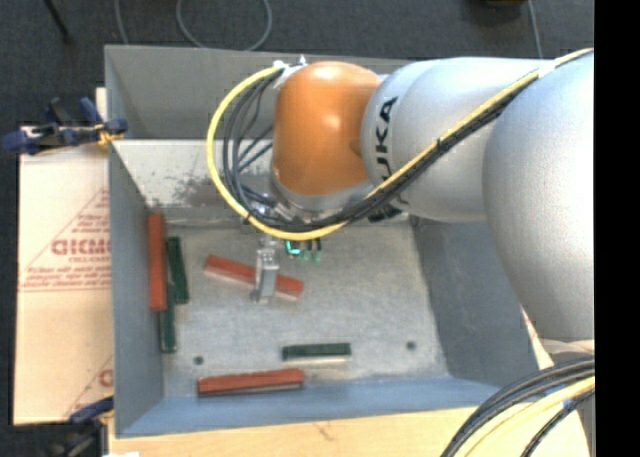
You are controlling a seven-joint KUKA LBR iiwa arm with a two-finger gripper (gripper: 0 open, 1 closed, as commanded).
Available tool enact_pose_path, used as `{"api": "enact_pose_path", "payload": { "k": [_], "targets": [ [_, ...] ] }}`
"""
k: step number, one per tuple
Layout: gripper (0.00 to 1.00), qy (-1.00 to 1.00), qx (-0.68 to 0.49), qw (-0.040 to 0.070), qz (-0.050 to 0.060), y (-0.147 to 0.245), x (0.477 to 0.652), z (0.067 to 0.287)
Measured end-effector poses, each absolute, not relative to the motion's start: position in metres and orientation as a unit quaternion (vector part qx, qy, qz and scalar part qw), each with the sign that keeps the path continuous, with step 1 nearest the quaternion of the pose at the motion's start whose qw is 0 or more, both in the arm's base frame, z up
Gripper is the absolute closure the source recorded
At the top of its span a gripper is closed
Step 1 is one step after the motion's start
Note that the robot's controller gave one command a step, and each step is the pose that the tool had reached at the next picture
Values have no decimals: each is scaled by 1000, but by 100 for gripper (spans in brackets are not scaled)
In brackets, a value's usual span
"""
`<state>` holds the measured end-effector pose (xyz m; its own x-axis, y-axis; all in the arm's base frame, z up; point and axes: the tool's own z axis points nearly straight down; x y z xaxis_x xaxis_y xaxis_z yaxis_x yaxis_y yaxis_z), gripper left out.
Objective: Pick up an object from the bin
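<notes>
My gripper (266, 283) hangs below the orange wrist cover in the middle of the bin. It reaches down onto a short red bar (227, 269) that lies slanted on the bin floor, and it crosses the bar near its middle. The gripper's grey tip covers part of the bar, whose red shows on both sides of it. A short dark green bar (316, 351) lies flat nearer the front wall, apart from the gripper.
A long red bar (250, 382) lies along the front wall. By the left wall lie another long red bar (157, 260) and two dark green bars (176, 270) (167, 330). The arm covers the bin's back right part.
</notes>
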<state>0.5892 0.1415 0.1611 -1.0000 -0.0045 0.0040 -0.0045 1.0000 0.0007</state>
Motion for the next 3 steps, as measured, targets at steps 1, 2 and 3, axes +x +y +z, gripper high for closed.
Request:
{"api": "enact_pose_path", "payload": {
  "k": [1,2,3],
  "targets": [
    [0,-999,-42,1,0,115,601,66],
    [100,-999,-44,-3,-1,116,603,71],
    [100,-999,-44,-6,-2,137,612,249]
  ]
}}
